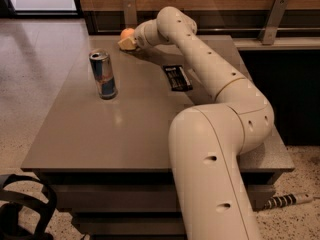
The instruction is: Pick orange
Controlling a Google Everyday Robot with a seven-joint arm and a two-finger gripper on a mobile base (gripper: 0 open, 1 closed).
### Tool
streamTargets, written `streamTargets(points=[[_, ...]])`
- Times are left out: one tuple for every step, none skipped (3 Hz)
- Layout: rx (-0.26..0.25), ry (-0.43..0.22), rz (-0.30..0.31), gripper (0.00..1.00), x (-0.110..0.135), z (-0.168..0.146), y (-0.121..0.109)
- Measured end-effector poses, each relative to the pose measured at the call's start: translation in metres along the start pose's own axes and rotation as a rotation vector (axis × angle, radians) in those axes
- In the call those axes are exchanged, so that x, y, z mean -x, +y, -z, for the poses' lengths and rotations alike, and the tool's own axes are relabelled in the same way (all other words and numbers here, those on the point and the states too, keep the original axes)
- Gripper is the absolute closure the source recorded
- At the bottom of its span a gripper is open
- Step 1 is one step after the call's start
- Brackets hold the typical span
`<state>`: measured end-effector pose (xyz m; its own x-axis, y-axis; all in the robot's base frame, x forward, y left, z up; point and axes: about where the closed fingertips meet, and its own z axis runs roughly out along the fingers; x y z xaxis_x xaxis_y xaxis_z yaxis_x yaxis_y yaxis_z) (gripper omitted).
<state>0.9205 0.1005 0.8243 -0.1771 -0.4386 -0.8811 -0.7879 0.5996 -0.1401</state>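
The orange [125, 33] is a small round fruit at the far edge of the table, partly hidden by my gripper. My gripper [128, 42] is at the end of the cream arm, which stretches across the table, and sits right against the orange's near side. The gripper's tip covers the lower part of the fruit. I cannot tell whether the orange rests on the table or is lifted.
A blue-and-silver can [103, 74] stands upright on the grey table [100, 134], left of centre. A flat black packet [178, 77] lies to the left of the arm. A wooden wall with metal brackets [270, 19] runs behind the table. A black bag [20, 214] sits on the floor at lower left.
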Motion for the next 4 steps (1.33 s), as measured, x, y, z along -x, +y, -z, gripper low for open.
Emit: streamTargets(points=[[0.000,0.000,0.000,1.00,0.0004,0.0002,-0.0001],[0.000,0.000,0.000,1.00,0.0005,0.0003,-0.0001],[0.000,0.000,0.000,1.00,0.0006,0.0004,0.0000],[0.000,0.000,0.000,1.00,0.0006,0.0004,0.0000]])
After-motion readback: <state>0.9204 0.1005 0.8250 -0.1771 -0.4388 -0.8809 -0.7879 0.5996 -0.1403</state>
